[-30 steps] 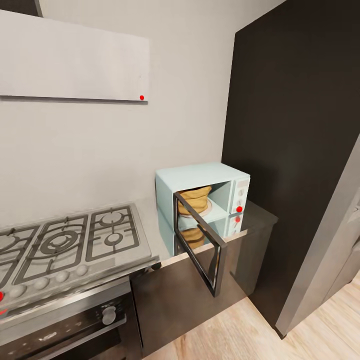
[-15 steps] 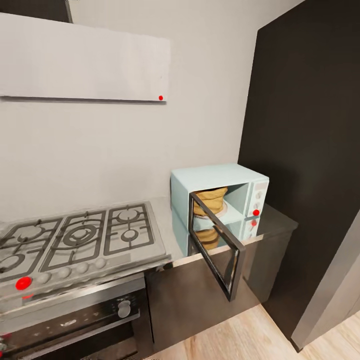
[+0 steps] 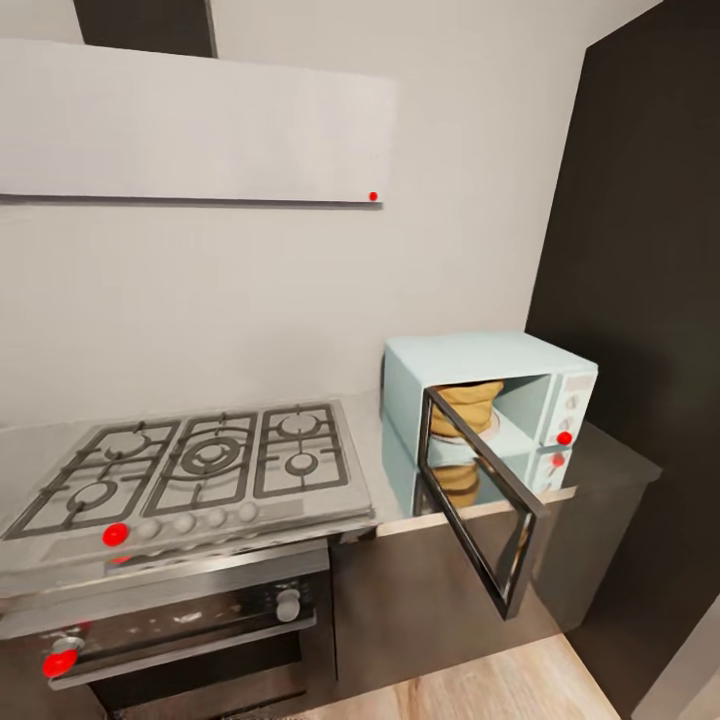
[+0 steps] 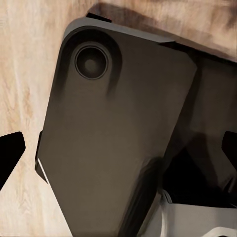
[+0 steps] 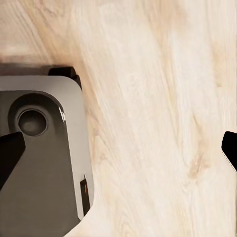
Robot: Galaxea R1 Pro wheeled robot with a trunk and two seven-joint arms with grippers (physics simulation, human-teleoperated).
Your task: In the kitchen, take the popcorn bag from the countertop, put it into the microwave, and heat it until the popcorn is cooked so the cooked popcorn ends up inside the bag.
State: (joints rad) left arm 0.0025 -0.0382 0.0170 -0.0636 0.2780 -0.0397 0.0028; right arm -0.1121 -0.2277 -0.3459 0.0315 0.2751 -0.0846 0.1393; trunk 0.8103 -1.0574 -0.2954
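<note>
The pale blue microwave (image 3: 480,362) stands on the pale grey countertop (image 3: 612,452) at the right end, beside the hob. Its dark-framed glass door (image 3: 482,520) hangs wide open toward me. Inside sits the mustard-yellow popcorn bag (image 3: 464,398), partly hidden by the door frame and mirrored in the shiny worktop. In the left wrist view my left gripper (image 4: 118,150) is open above my own dark base (image 4: 113,138), with nothing between the tips. In the right wrist view my right gripper (image 5: 118,150) is open too, over the wood floor (image 5: 158,98).
A steel gas hob (image 3: 200,468) with a built-in oven (image 3: 200,630) below fills the left. The flat white hood (image 3: 190,125) hangs above it. A tall dark cabinet (image 3: 640,250) stands at the right. The open door juts over the wood floor (image 3: 480,690).
The whole head view has shifted, so the camera has moved; the microwave and hob now sit further right in the picture. The door stays open and the bag stays inside.
</note>
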